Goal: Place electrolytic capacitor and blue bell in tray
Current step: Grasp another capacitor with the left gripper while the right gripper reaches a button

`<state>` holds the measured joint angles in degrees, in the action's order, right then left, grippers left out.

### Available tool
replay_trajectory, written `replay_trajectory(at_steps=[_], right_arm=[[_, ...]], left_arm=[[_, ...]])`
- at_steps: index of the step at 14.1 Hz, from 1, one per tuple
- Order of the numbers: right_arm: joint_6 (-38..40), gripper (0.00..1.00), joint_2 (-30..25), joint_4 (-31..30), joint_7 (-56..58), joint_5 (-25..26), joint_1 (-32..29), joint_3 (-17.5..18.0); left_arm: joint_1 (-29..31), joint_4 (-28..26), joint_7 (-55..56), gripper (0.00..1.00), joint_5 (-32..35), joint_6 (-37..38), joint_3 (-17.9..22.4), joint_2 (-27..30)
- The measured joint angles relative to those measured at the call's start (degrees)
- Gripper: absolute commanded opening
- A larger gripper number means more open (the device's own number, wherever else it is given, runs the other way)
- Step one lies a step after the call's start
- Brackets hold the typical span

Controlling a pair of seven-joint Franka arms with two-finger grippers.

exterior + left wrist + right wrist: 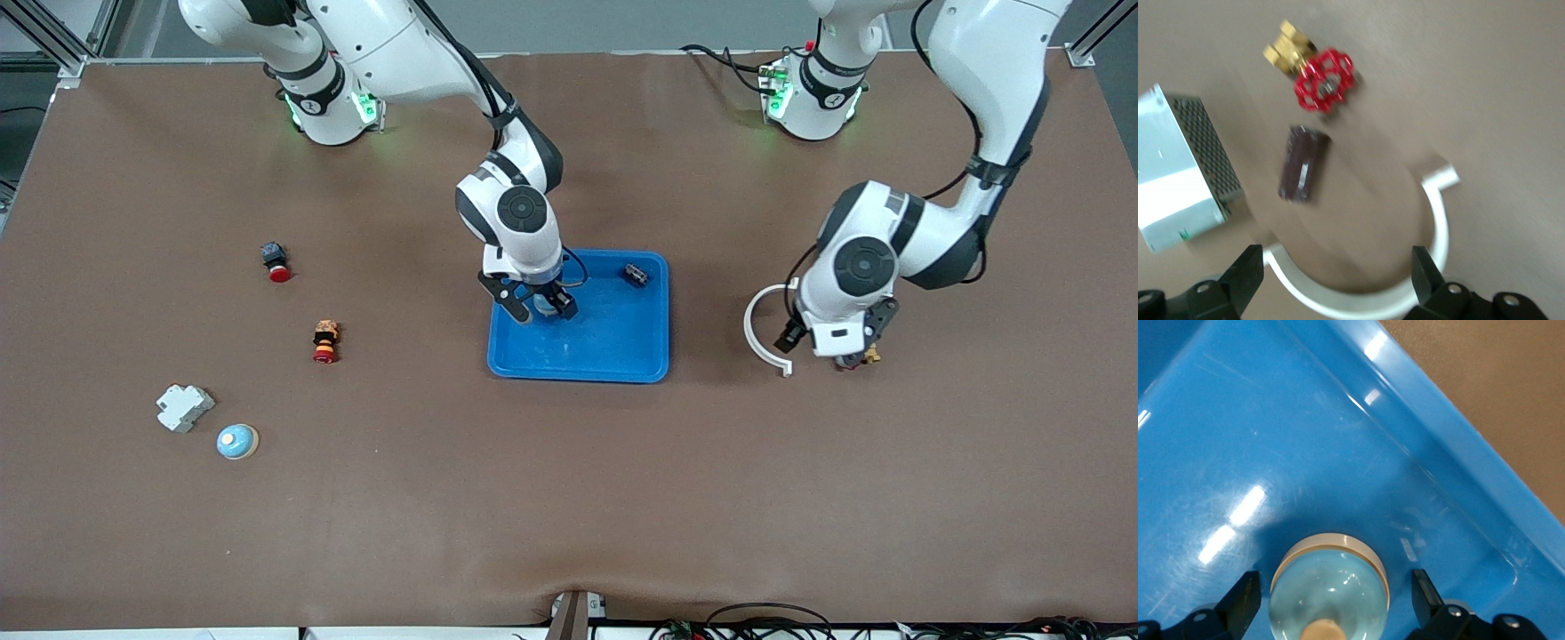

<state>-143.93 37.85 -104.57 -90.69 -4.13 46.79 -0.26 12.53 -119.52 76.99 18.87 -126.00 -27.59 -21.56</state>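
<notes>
The blue tray (578,373) lies mid-table. My right gripper (540,307) is down inside it, open, at the corner nearest the right arm's base. A light blue bell (1329,587) with a tan base stands on the tray floor (1271,453) between the fingers, with a gap on each side. My left gripper (1336,253) is open over the table toward the left arm's end. The dark brown electrolytic capacitor (1303,164) lies on the table in the left wrist view, apart from the fingers. In the front view the arm hides it.
A white curved piece (760,333), a brass valve with a red handwheel (1315,73) and a grey metal box (1178,177) lie around the capacitor. A small black part (636,275) lies in the tray. Toward the right arm's end are another blue bell (237,441), a white block (184,407) and two red-capped parts (325,342).
</notes>
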Motion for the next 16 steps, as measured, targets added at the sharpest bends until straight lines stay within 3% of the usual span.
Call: replay_trajectory(at_steps=[4, 8, 10, 12, 13, 15, 16], right_arm=[[4.2, 1.0, -0.2, 2.1, 0.0, 0.2, 0.1, 0.0], [27.2, 1.0, -3.9, 14.2, 1.0, 0.9, -1.2, -1.1], [38.7, 1.0, -7.8, 19.7, 7.5, 1.0, -4.2, -1.5], [43.4, 1.0, -12.0, 20.8, 16.4, 1.0, -8.7, -1.7], [44.6, 1.0, -13.5, 20.7, 20.9, 1.0, -11.3, -1.8], [45.9, 1.0, -15.3, 20.6, 30.3, 1.0, -16.8, -1.9], [46.0, 1.0, -15.7, 20.6, 34.6, 1.0, -19.3, -2.0]], left_arm=[[4.6, 0.0, -1.9, 0.83, 5.8, -0.1, 0.0, -3.0], [6.1, 0.1, -1.9, 0.79, 9.0, -0.4, 0.0, -6.3], [6.1, 0.2, -1.9, 0.75, 9.0, -1.0, -0.2, -6.9], [6.1, 0.2, -1.9, 0.67, 9.0, -1.3, -0.3, -7.6], [6.1, 0.2, -1.9, 0.55, 9.0, -1.7, -0.3, -8.1], [6.1, 0.2, -1.8, 0.15, 9.0, -3.0, -0.2, -9.0], [6.1, 0.3, -1.8, 0.0, 9.0, -3.4, -0.2, -9.0]])
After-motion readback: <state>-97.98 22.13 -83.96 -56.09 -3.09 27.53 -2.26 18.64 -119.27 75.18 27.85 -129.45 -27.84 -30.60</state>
